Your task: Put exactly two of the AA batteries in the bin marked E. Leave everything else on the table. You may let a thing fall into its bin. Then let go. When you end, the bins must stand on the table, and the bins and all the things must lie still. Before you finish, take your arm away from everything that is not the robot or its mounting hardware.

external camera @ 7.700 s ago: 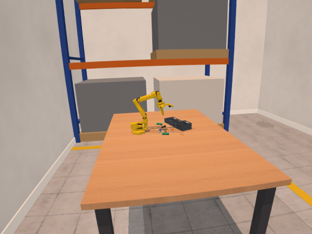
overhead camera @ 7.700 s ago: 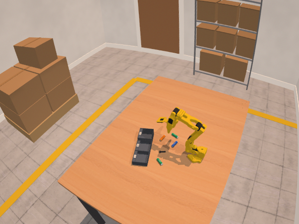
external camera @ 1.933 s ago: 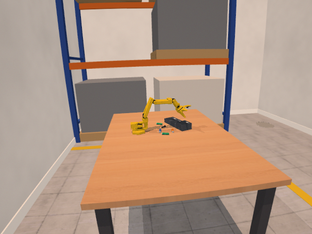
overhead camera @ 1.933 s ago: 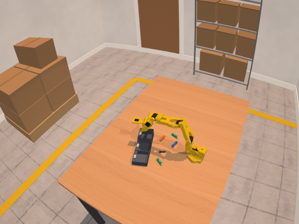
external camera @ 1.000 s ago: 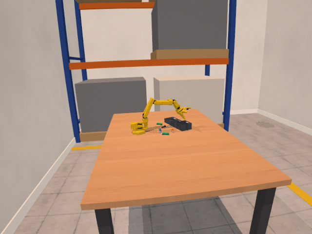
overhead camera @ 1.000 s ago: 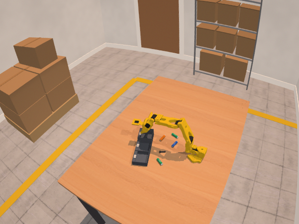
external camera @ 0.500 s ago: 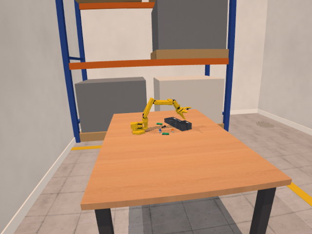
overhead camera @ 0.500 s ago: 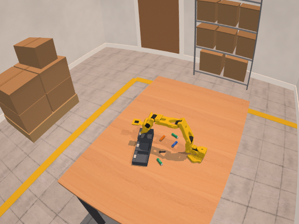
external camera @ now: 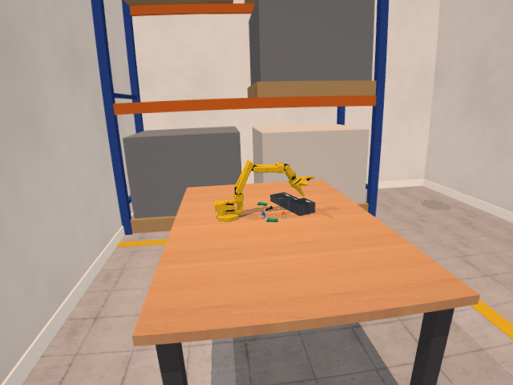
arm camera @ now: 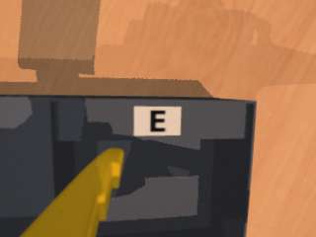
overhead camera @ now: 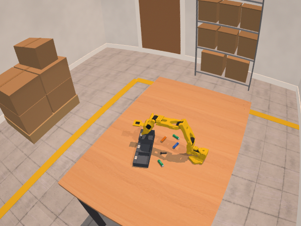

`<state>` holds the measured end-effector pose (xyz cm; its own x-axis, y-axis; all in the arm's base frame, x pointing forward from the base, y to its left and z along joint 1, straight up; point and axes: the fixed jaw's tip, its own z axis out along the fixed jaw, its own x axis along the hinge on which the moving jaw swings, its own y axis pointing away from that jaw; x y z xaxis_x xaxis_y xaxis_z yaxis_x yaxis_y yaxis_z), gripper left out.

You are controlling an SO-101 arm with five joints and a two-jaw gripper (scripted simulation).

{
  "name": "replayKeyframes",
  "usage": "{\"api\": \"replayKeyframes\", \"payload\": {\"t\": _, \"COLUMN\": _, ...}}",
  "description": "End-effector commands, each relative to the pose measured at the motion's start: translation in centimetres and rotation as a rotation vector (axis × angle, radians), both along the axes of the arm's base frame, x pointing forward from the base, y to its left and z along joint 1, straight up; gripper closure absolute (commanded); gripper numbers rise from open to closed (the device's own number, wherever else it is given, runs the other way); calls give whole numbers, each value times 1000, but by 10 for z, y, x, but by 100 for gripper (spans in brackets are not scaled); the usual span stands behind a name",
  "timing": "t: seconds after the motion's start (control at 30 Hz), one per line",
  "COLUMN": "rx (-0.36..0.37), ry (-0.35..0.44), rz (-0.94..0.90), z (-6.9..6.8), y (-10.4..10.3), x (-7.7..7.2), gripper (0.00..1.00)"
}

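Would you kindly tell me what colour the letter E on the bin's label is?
Black, on a pale off-white label; the wrist view shows it best.
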<state>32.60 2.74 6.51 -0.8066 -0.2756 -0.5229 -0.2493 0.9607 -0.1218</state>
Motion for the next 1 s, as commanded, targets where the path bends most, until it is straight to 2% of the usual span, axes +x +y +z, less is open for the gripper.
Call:
{"api": "replayKeyframes", "payload": {"t": 0.0, "rx": 1, "ry": -59, "rz": 16, "z": 14, "y": 4, "x": 6, "gripper": 0}}
{"api": "replayKeyframes", "payload": {"t": 0.3, "rx": 17, "ry": -62, "rz": 15, "z": 13, "y": 11, "x": 5, "gripper": 0}}
{"api": "replayKeyframes", "payload": {"t": 0.57, "rx": 95, "ry": -69, "rz": 11, "z": 8, "y": 43, "x": -5, "gripper": 0}}
{"api": "replayKeyframes", "payload": {"t": 0.63, "rx": 95, "ry": -69, "rz": 11, "z": 8, "y": 43, "x": -5, "gripper": 0}}
{"api": "replayKeyframes", "payload": {"t": 0.8, "rx": 151, "ry": -70, "rz": 9, "z": 5, "y": 65, "x": -15, "gripper": 0}}
{"api": "replayKeyframes", "payload": {"t": 0.97, "rx": 186, "ry": -68, "rz": 8, "z": 2, "y": 78, "x": -22, "gripper": 0}}
